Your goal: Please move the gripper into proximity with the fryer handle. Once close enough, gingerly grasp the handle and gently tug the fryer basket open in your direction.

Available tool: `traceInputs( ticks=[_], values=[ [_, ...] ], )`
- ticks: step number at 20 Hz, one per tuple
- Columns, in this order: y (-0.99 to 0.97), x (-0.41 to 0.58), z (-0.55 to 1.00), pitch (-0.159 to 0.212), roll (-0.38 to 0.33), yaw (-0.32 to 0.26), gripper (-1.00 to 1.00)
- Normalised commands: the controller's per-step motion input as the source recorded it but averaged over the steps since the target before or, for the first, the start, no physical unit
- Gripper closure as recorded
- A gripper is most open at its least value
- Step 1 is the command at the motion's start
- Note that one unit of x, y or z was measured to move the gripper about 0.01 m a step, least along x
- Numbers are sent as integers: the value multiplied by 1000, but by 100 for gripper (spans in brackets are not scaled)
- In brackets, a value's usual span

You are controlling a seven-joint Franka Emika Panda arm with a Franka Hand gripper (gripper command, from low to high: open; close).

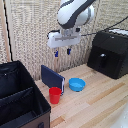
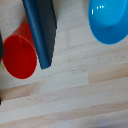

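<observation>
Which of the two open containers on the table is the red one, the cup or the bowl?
The cup is red, standing beside the dark blue panel. The bowl is blue, shallower and wider, toward the exterior view's right.

The wrist view shows the red cup and cuts off the blue bowl (image 2: pixel 109 20) and dark blue slab (image 2: pixel 42 27) at its edges, everything soft with blur.

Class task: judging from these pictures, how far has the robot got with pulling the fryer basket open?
Done: nothing yet; the fryer basket looks shut. In hand: the gripper hangs open above the red cup and blue bowl, well short of the fryer handle. Left: approach, grasp, pull.
</observation>
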Motion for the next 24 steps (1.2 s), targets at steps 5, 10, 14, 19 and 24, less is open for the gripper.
traceInputs(
  ticks=[5, 10, 14, 19, 24],
  values=[
    [-9, 113, 0, -14, -69, -375, -100],
    [-29, 108, 0, -18, -45, -375, -100],
    [-13, 156, 0, -28, -103, -368, -100],
    [0, 163, 0, -17, -243, -295, -100],
    [0, 116, 3, -3, -360, -183, -100]
  ],
)
